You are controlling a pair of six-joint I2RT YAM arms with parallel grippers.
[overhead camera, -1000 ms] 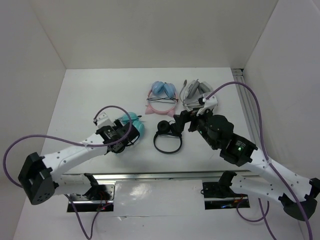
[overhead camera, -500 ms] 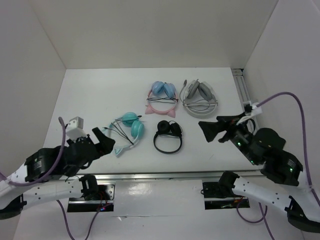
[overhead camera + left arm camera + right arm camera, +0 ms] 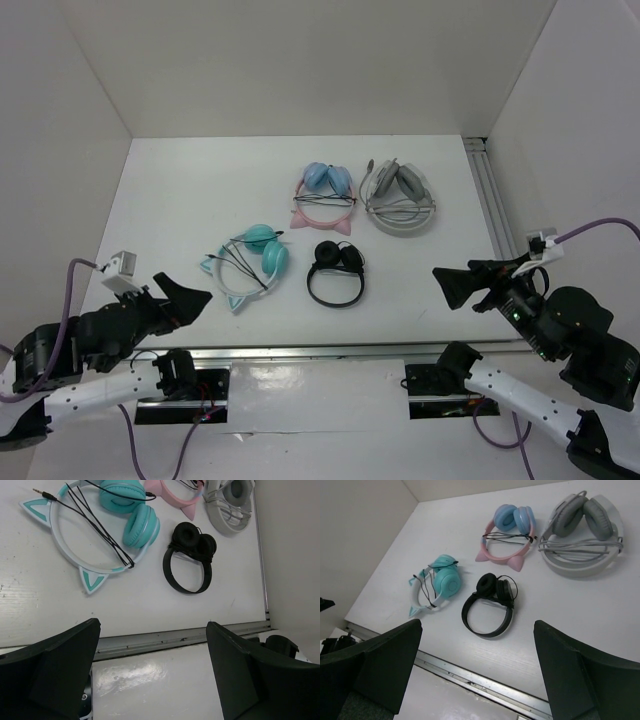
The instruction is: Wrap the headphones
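Two claws: left claw [image 3: 150, 677], right claw [image 3: 477, 677], both wide open, empty.
Headphones [image 3: 250, 262]: up-right of my left claw, nearer it.
Axis: runs lower left to upper right.

White table [image 3: 180, 200]; plain white walls [image 3: 300, 60] three sides; metal rail [image 3: 300, 351] along near edge

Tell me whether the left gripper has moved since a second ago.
Yes. The left gripper has pulled back from the teal headphones toward the front rail at the near-left corner, jaws open.
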